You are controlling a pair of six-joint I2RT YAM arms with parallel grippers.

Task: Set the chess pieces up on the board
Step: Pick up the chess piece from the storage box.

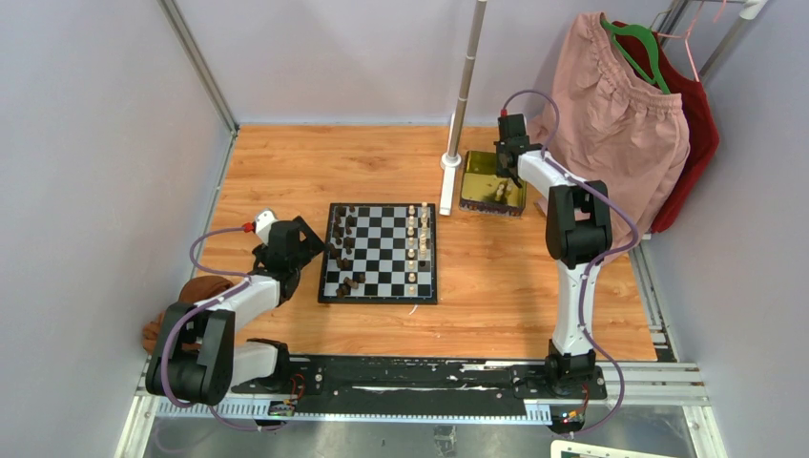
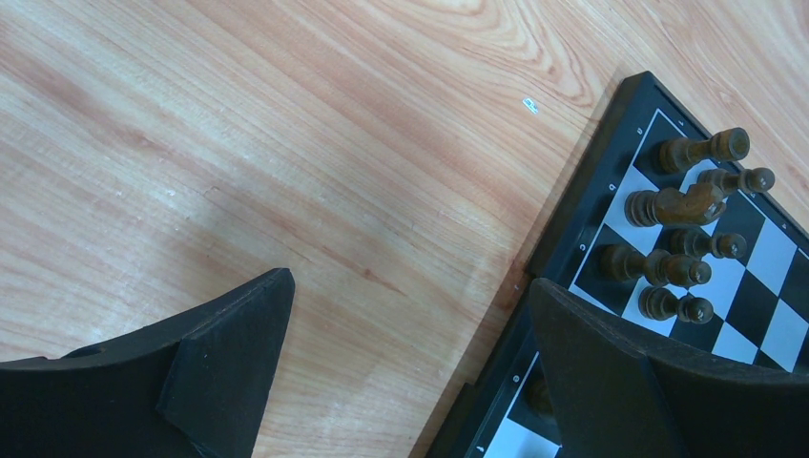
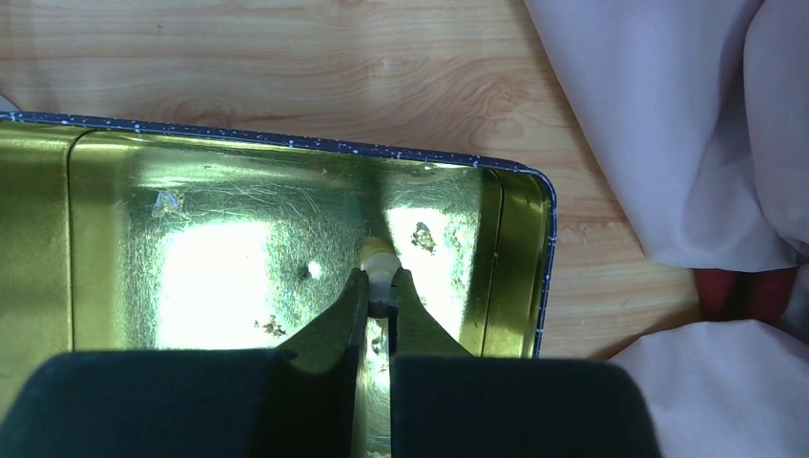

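The black and white board [image 1: 380,253] lies mid-table, with dark brown pieces [image 1: 343,250] along its left columns and cream pieces [image 1: 418,243] along its right. My left gripper [image 1: 307,240] hovers open and empty at the board's left edge; in the left wrist view its fingertips [image 2: 238,334] straddle bare table and the board's border [image 2: 563,229], with dark pieces [image 2: 682,239] beyond. My right gripper [image 1: 510,153] is over the gold tin [image 1: 479,186]. In the right wrist view it [image 3: 380,286] is shut on a cream piece [image 3: 376,258] inside the tin [image 3: 238,248].
A white pole on a base [image 1: 451,162] stands just left of the tin. Pink and red clothes [image 1: 620,114] hang at the back right, close to the right arm. A brown object [image 1: 196,291] lies by the left arm's base. Grey walls enclose the table.
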